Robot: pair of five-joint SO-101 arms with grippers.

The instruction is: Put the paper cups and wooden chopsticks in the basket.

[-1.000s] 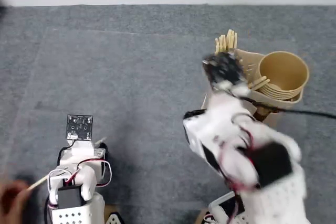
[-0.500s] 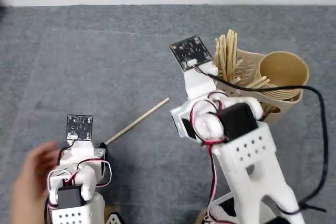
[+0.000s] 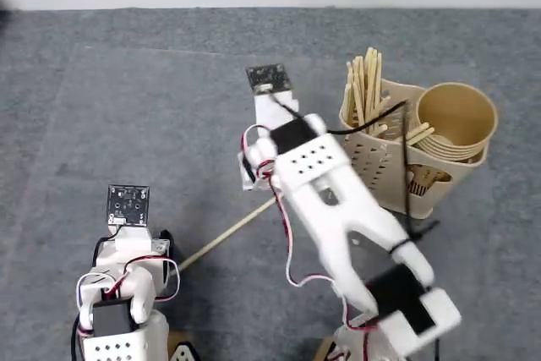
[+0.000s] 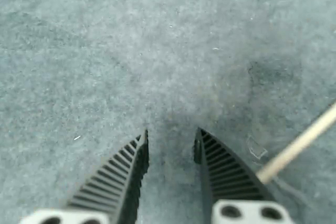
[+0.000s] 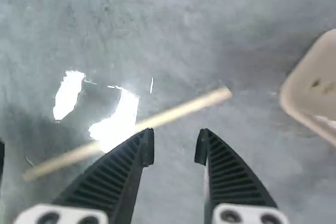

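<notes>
Roughly counted: one basket (image 3: pixel 380 166) right of centre in the high view; one nested stack of paper cups (image 3: pixel 456 116) standing in its right part, rims too close together for a sure number; one upright bundle of wooden chopsticks (image 3: pixel 363 82) in its left part, overlapping and likewise beyond a sure count. Also one loose chopstick (image 3: pixel 228 234) flat on the grey carpet (image 3: pixel 127 99), slanting from lower left towards centre, upper end hidden under the right arm (image 3: pixel 330 200). Two arms, two grippers. First the left gripper (image 4: pixel 170 139), at the lower left of the high view: jaws apart, nothing between them, bare carpet in the gap. Just beside one finger, the near end of the loose chopstick, tip hidden behind that finger, far part cut off by the frame edge. Then the right gripper (image 5: pixel 175 141), near the centre of the high view: jaws likewise apart and empty, poised over the loose chopstick, one fingertip overlapping it in the wrist view; touching or not, impossible to tell. Beyond it, a blurred corner of the basket, cut off at the edge of the right wrist view.
</notes>
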